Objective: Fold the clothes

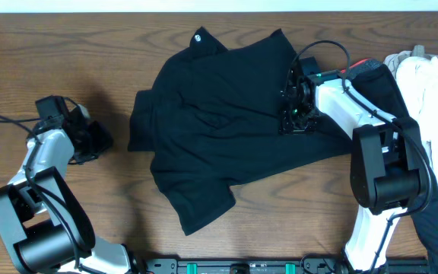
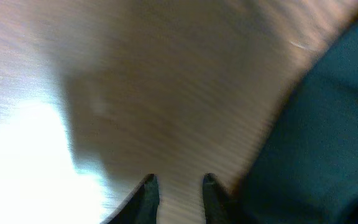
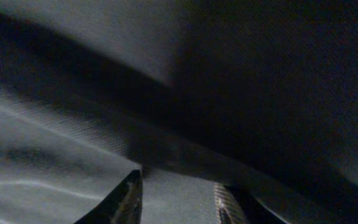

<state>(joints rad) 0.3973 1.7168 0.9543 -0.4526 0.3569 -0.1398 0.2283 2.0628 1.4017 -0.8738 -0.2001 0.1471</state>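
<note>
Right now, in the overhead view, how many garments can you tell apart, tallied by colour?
Black: 2, the T-shirt and the red-edged garment
White: 1, the white garment
Beige: 1, the crumpled garment on the white one
Total: 4 told apart; more may lie hidden on the right.

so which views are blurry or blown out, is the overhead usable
Overhead: sharp and evenly lit, black shirt and table clear. Left wrist: smeared by blur, white glare washes out the table at lower left. Right wrist: very dark, close against the shirt, only its weave at lower left readable.
</note>
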